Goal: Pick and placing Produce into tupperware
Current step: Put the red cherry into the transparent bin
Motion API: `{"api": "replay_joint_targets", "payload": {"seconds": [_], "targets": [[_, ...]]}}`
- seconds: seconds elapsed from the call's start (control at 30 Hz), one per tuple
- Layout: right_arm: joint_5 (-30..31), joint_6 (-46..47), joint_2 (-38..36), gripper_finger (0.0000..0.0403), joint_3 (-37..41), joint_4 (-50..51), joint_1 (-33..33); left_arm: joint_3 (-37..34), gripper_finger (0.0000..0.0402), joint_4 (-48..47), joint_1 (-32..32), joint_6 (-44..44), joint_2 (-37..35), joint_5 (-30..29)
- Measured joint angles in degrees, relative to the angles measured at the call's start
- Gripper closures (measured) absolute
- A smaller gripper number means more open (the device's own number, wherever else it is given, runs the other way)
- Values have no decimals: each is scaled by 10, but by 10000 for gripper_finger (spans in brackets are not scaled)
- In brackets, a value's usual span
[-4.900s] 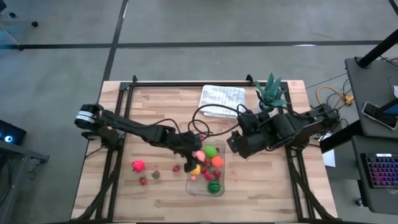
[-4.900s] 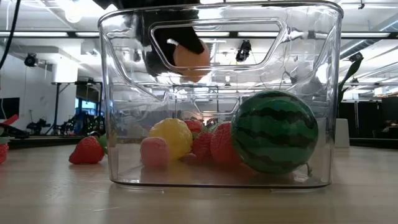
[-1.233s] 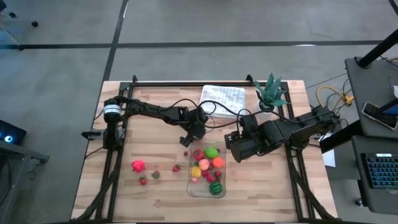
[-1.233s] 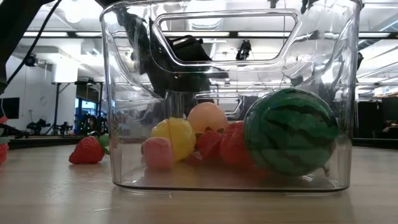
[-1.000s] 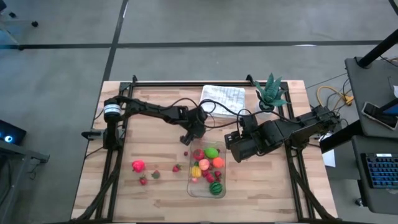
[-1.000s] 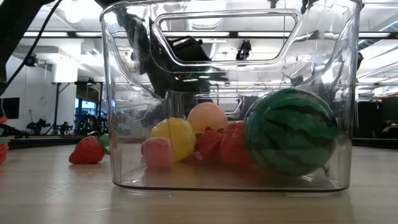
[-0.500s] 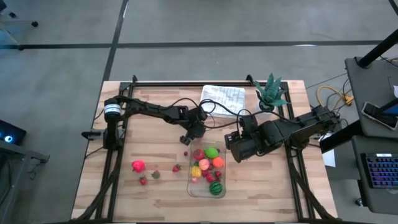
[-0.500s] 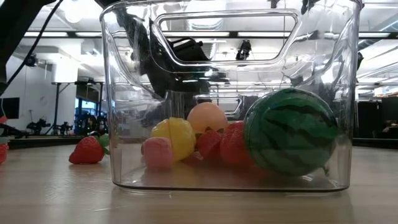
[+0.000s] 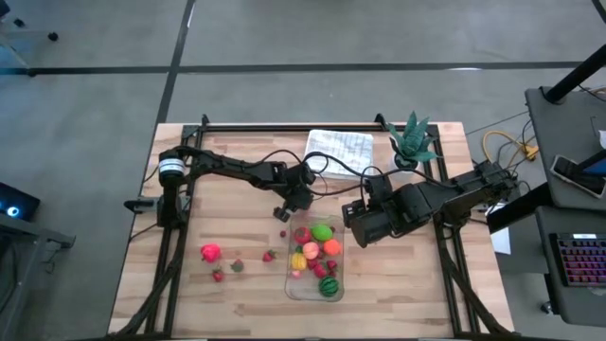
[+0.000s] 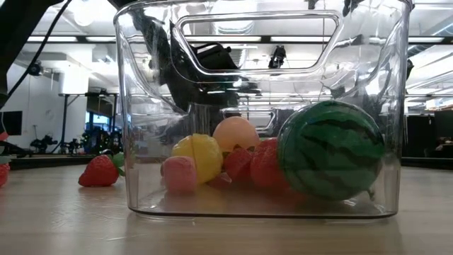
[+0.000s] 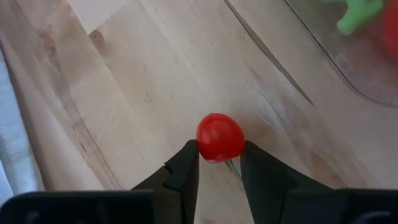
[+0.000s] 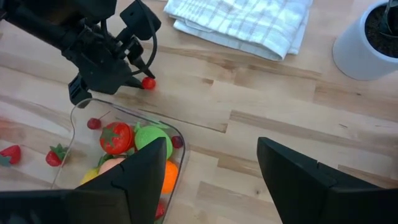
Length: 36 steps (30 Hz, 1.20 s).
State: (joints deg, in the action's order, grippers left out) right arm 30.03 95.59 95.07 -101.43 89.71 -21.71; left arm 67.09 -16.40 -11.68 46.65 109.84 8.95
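The clear tupperware [image 9: 314, 260] stands near the table's front middle and fills the low view [image 10: 262, 106]. It holds a striped melon [image 10: 329, 149], a yellow fruit [image 10: 197, 156], an orange one [image 10: 236, 133], a pink one [image 10: 177, 173] and red strawberries [image 10: 248, 164]. My left gripper [image 11: 219, 152] is just beyond the container's far left corner [image 12: 147, 79], shut on a small round red fruit [image 11: 219, 137]. My right gripper [image 12: 214, 180] is open and empty, right of the container's far end [image 9: 352, 223]. A pink-red fruit [image 9: 210, 252] and loose strawberries [image 9: 237, 265] lie on the table to the left. My left gripper pinches the small red fruit by its two opposite sides [image 11: 200, 142] between its two fingertips [image 11: 186, 165]. The fingers slant down at it from the table's left. A thin green stem [image 11: 233, 168] runs back between the fingers.
A white folded cloth [image 9: 339, 152] lies at the far middle, with a spiky green plant in a white pot [image 9: 412, 142] to its right. Another strawberry [image 10: 99, 172] lies left of the container. Bare wood lies at the far left and near right.
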Motion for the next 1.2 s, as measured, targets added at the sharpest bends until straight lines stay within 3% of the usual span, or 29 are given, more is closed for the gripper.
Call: {"api": "replay_joint_targets", "payload": {"seconds": [0.5,0.73,0.9,1.0,1.2], "targets": [[-5,0,0,161,0,0,0,8,318,-5,0,-13,-16,-22],[-5,-4,0,161,0,0,0,9,318,-24,-1,-18,-94,-49],[-5,-22,0,161,0,0,0,7,317,-49,21,-110,-184,-51],[-5,-37,0,161,0,0,0,1,323,-47,38,-116,-214,-64],[-5,-49,0,161,0,-3,0,-1,335,-54,11,-144,-167,-90]]}}
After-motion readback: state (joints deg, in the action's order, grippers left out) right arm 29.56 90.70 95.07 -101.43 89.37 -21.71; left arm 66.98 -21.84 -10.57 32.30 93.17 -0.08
